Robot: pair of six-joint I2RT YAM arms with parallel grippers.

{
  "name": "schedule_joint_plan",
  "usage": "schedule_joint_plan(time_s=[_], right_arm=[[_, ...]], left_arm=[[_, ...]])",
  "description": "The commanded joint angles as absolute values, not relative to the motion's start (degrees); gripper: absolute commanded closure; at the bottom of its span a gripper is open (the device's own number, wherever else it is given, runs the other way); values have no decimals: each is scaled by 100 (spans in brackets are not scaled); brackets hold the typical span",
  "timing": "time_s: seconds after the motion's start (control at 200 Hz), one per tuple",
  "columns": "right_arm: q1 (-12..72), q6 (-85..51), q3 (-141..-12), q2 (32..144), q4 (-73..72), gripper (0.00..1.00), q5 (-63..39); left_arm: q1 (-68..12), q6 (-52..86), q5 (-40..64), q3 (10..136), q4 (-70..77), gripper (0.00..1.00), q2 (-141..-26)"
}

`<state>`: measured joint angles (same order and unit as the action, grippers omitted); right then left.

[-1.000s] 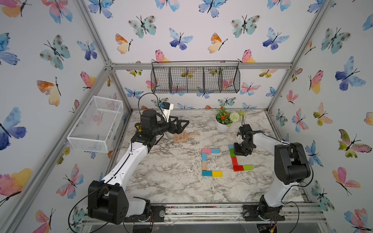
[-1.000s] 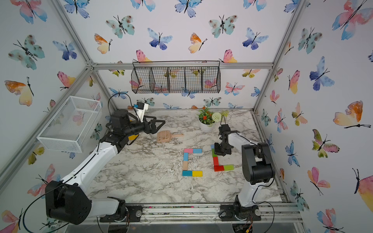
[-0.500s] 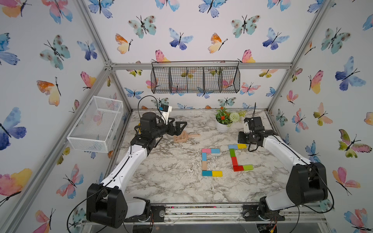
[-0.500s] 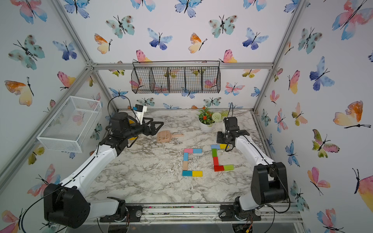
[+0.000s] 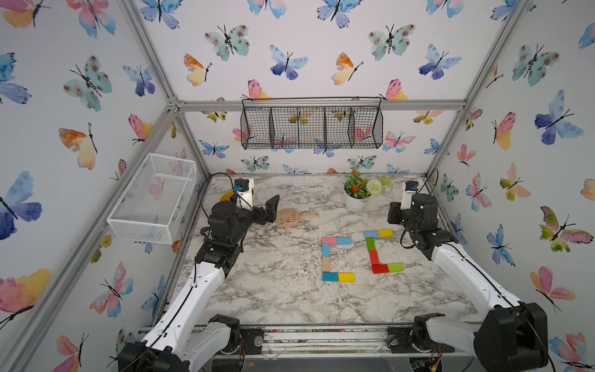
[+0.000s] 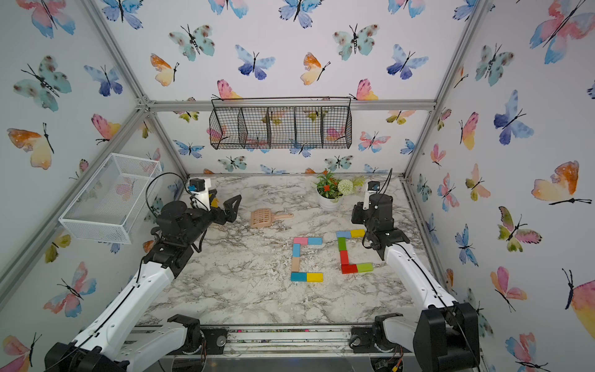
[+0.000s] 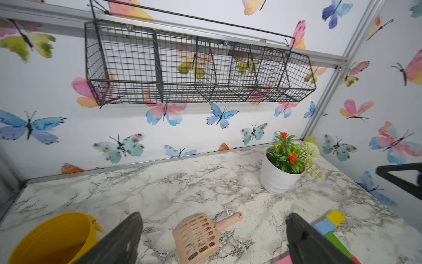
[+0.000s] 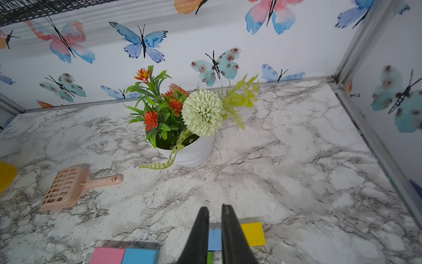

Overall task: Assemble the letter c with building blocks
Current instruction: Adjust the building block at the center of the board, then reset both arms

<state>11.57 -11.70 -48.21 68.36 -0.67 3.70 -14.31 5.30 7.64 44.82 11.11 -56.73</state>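
The building blocks (image 5: 326, 264) lie flat on the marble table (image 5: 273, 290) on the near side of the flower pot (image 5: 353, 203), toward the robot's base. They form two C figures of six blocks each, side by side and apart, and no loose block is visible. The figure to the pot's near right has a top row made of a light blue block (image 8: 214, 238) and a yellow block (image 8: 252, 233), laid end to end with their long axes running across the table. The right gripper (image 8: 214, 208) hangs to the right of the pot, just behind this row. Its jaws are parted by a narrow gap and hold nothing, and the light blue block shows just beyond its fingertips. The gap opens along the row's long axis, so a re-grip would probably require turning the wrist. The left gripper (image 7: 212, 214) stands wide open and empty on the pot's left side, above the scoop (image 7: 196, 237), well apart from both figures. The right arm is the nearer. Both letters appear complete, so withdrawal is the probable remaining action.
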Motion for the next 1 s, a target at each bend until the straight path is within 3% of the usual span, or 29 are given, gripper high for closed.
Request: schedule_joint_plan(time_s=[0.0,0.075,0.16,0.275,0.31,0.656,0.821,0.996], right_arm=[[1138,-1001,-4618,6709,-974,71,717],[1137,-989,-4451,6723,-1134,52,1090],[1136,-762,-4183,6715,-1477,21,1230],[1136,-624,-3916,6706,-1835,0,1370],[1138,-611,-3851,6713,-1889,4,1411],[1141,61,-2502,6548,-3914,4,1198],[1136,378,-2388,6797,-4110,4,1226],[1134,422,-1966,6899,-4877,4,1274]], left_arm=[[-1396,334,45,4109,1483,2,-5413],[-1397,214,-266,3786,1690,2,-5193],[-1393,-27,-624,3385,1918,2,-5000],[-1381,-166,-833,2962,2075,2,-4814],[-1363,-167,-835,2862,2152,2,-4761],[-930,32,-836,1893,3048,2,-4608],[-787,-18,-933,1291,3749,2,-4553],[-439,-105,-781,1064,4150,2,-5145]])
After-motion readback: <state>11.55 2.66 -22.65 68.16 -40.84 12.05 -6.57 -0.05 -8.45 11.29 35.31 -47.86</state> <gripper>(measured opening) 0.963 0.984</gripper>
